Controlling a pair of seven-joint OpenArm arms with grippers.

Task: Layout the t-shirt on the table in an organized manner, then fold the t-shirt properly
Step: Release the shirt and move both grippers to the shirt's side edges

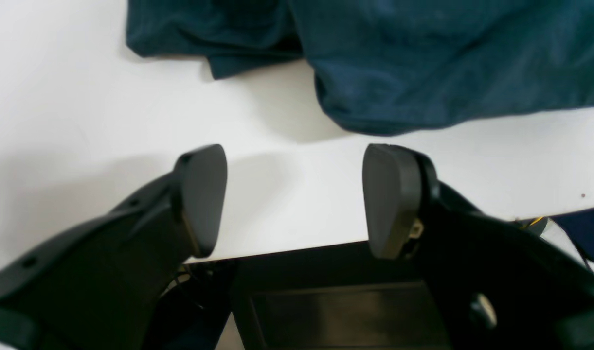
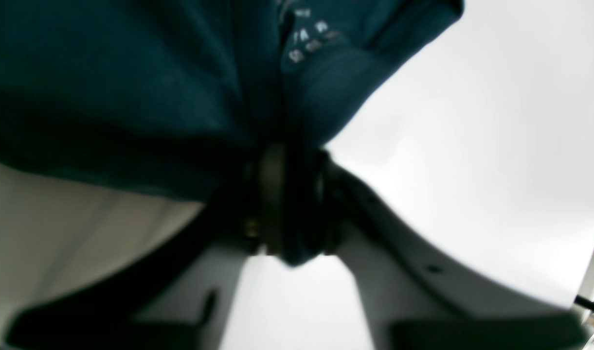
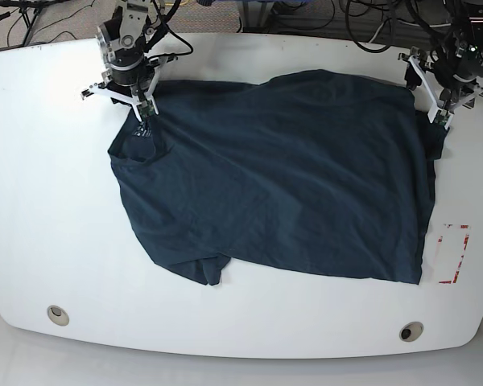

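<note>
Right hand (image 3: 142, 121) was clamped down on the t-shirt (image 3: 282, 173) up at the far left of the desk (image 3: 48, 201), pinching a bunched bit of fabric right by the collar. On the right wrist cam you could see the navy cloth squeezed between the closed fingers (image 2: 272, 194), with a scrap of it poking out below them, and some small pale print (image 2: 309, 41) on the fabric just past the grip. That view was pretty blurry though, so the print wasn't readable.

Left hand (image 3: 439, 121) was over at the far right corner of the desk, sitting right at the shirt's edge. Its wrist cam showed both dark fingers (image 1: 199, 194) spread wide apart with nothing between them, just bare white desk (image 1: 82, 107), and the shirt's rumpled edge (image 1: 423, 73) lying a little beyond the tips, not touching them.

The shirt itself was mostly spread flat across the middle of the desk, running left to right, with some wrinkles. One sleeve (image 3: 209, 269) stuck out on the near side. The right edge of the shirt ended just beside the red-white tape rectangle (image 3: 453, 253). Two grey grommet holes sat along the near edge, one left (image 3: 58, 314) and one right (image 3: 411, 331), both well apart from the fabric.
</note>
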